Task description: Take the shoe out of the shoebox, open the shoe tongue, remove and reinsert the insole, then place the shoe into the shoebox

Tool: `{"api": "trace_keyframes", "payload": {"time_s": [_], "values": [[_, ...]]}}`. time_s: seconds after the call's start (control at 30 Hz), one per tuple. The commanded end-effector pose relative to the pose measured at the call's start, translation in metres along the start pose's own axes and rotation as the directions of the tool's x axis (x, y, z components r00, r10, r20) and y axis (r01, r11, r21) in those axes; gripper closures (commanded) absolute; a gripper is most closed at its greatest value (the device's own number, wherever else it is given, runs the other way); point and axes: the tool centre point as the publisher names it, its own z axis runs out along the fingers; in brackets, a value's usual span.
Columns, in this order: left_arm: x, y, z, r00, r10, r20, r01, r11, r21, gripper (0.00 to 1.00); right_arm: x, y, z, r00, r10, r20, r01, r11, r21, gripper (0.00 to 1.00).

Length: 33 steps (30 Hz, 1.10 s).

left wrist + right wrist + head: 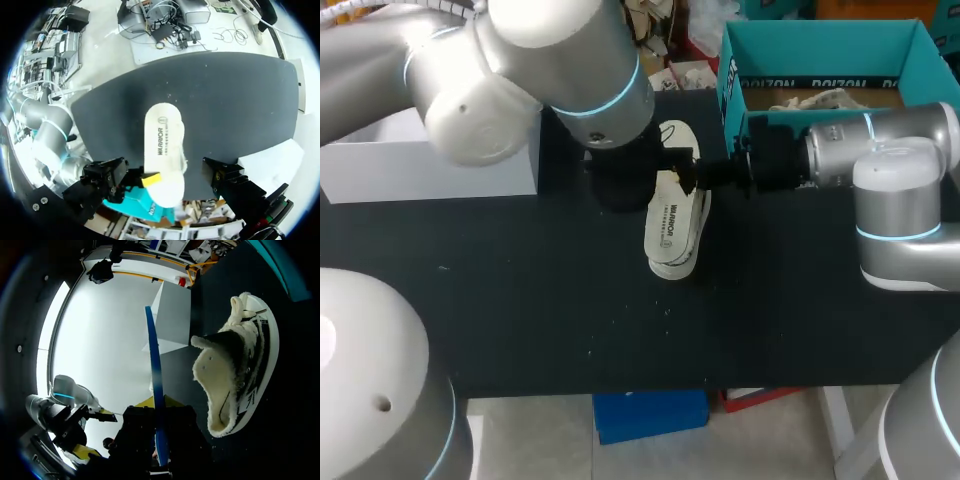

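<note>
A white box [430,165] stands at the left, contents unseen. The left gripper [167,175] is held wide open and empty over the shoe [672,230], upright on its sole, probably to steady it. The insole [152,350] is pinched by the right gripper [155,406], likely for reinsertion. Only paper [815,100] is seen in the shoebox [820,45].

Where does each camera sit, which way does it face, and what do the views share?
Head view: fixed above and behind, looking down on the table; left arm and right arm meet over the shoe.
Left wrist view: above the shoe, looking down on the insole; the right arm reaches in beside it.
Right wrist view: low beside the shoe, facing its fleecy opening; the right gripper shows, jaws closed on a blue strip, perhaps the insole.
Shared: all show the shoe; head and left wrist both show the shoebox.
</note>
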Motion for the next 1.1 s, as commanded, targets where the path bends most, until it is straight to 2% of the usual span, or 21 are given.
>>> {"api": "trace_keyframes", "payload": {"time_s": [0.03,0.17,0.87,0.97,1.03,1.1], "values": [[0.024,0.002,-0.004,0.966,-0.041,0.255,0.048,0.999,-0.022,0.0,0.0,0.0,0.001,1.0,0.0,0.0,0.0,1.0,-0.003,1.0],[0.031,0.001,-0.006,0.957,-0.038,0.289,0.04,0.999,-0.001,0.0,0.0,0.0,0.001,1.0,0.0,0.0,0.0,1.0,-0.003,1.0],[0.031,0.001,-0.006,0.957,-0.038,0.289,0.04,0.999,-0.001,0.0,0.0,0.0,0.001,1.0,0.0,0.0,0.0,1.0,-0.003,1.0],[0.034,0.002,0.003,0.913,-0.06,0.403,0.053,0.998,0.029,0.0,0.0,0.0,0.001,1.0,0.0,0.0,0.0,1.0,-0.003,1.0],[0.037,0.005,0.007,0.868,-0.115,0.483,0.077,0.992,0.097,0.0,0.0,0.0,0.001,1.0,0.0,0.0,0.0,1.0,-0.003,1.0],[0.039,0.007,0.011,0.845,-0.12,0.52,0.086,0.992,0.089,0.0,0.0,0.0,0.001,1.0,0.0,0.0,0.0,1.0,-0.003,1.0]]}}
